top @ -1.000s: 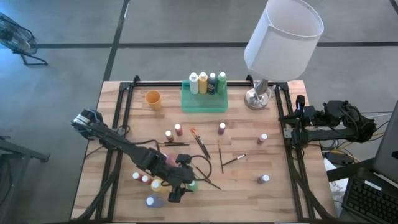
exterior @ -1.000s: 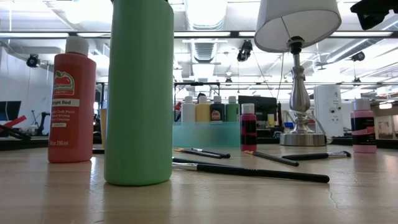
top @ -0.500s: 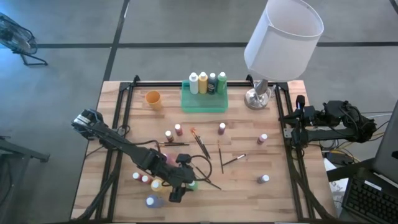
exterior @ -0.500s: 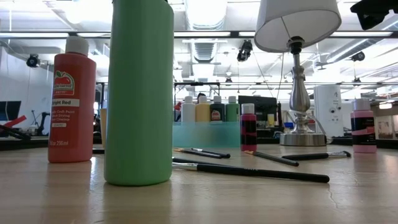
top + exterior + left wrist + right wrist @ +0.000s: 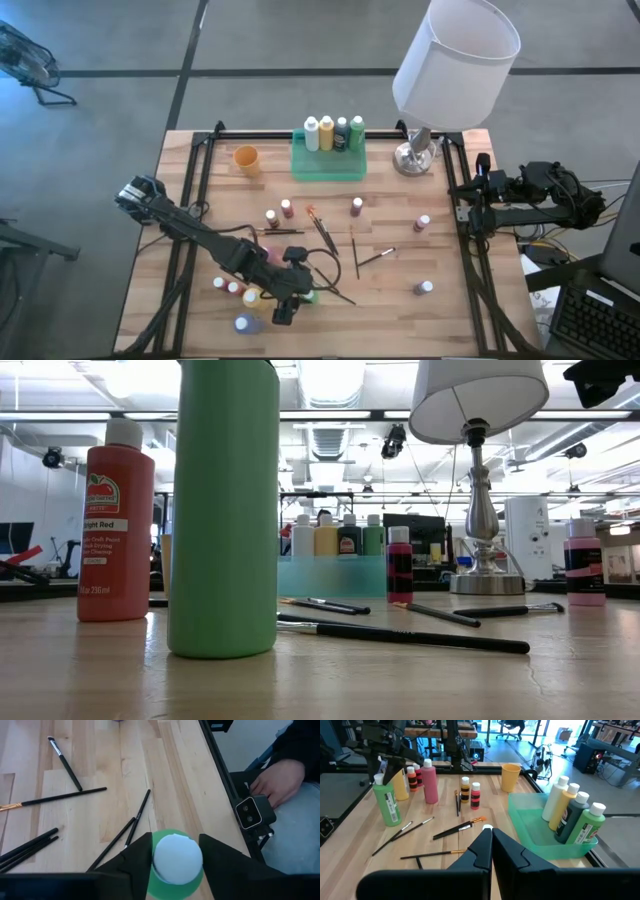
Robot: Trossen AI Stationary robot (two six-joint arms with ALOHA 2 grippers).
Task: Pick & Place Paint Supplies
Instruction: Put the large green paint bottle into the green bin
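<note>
The left gripper (image 5: 176, 865) is shown poised over the near left part of the table (image 5: 460, 300), its two fingers (image 5: 134, 865) standing on either side of the white cap of an upright green paint bottle (image 5: 176, 870); contact with the cap cannot be made out, so a grip is not confirmed. The bottle's long axis is vertical and runs straight down between the fingers, so it lies directly under the hand. In the overhead view the bottle (image 5: 309, 297) stands far from the green tray (image 5: 328, 168) at the table's far edge. The right gripper (image 5: 489, 845), fingers pressed together and empty, is parked at the table's right edge, well apart from the bottle.
</note>
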